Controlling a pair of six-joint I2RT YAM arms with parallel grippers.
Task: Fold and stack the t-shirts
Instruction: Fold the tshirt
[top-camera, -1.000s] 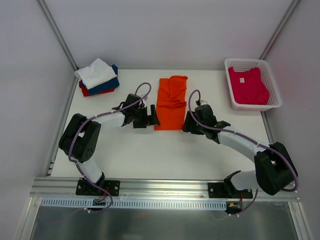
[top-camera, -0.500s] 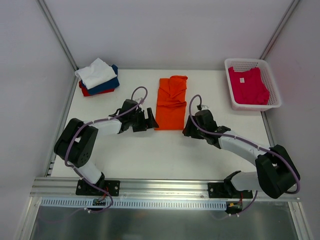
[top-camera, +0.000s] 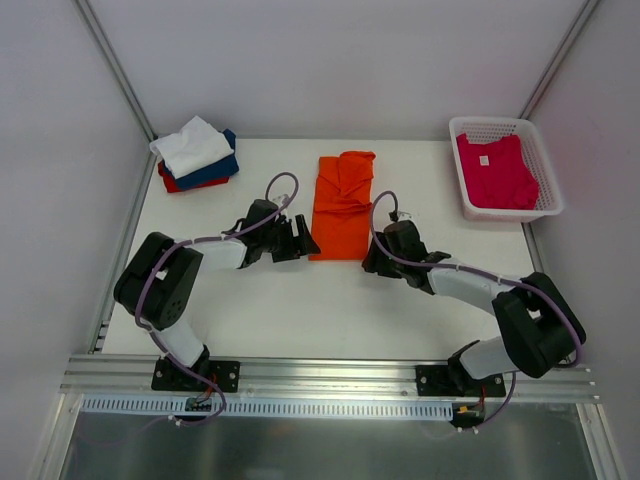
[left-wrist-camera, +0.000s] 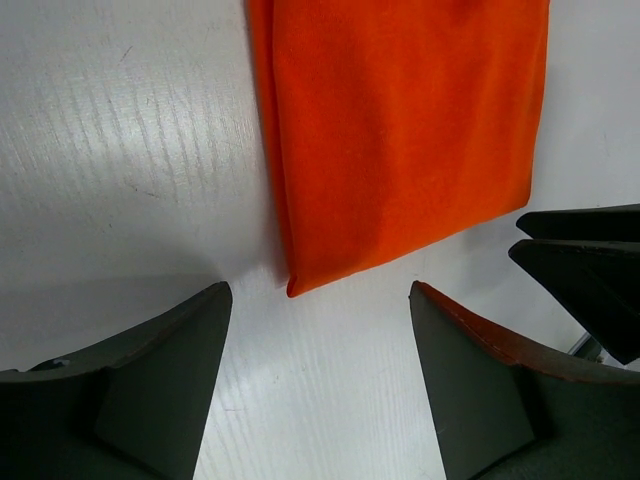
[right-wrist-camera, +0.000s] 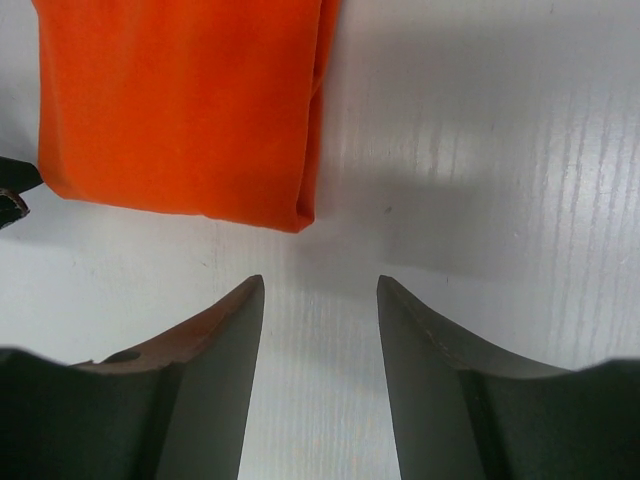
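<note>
Closing over bare white table (top-camera: 300, 310), the left gripper (left-wrist-camera: 318, 300) is open and holds nothing. The near left corner of the orange t-shirt (left-wrist-camera: 400, 130) lies just past the gap at 12 o'clock, not between the fingers. The right gripper (right-wrist-camera: 320, 285) is open too, with a narrower gap. The shirt's folded near right corner sits at 11 o'clock of that gap, just beyond the fingertips and apart from them.

At its 3 o'clock edge the left wrist view shows the right gripper's black fingers across the shirt's near hem. The right wrist view gives only a dark sliver of the left gripper at its 9 o'clock edge.

Only the top view shows the rest. The orange shirt is folded into a long strip running near to far at mid-table, with the arms reaching its near corners from 7 and 5 o'clock. At the table's 10 o'clock a white t-shirt (top-camera: 192, 145) tops a navy t-shirt (top-camera: 212, 172) and a red t-shirt (top-camera: 175, 185). At 2 o'clock a white mesh basket (top-camera: 546, 180) holds a magenta-pink t-shirt (top-camera: 497, 175), its white neck label (top-camera: 483, 159) facing up.
</note>
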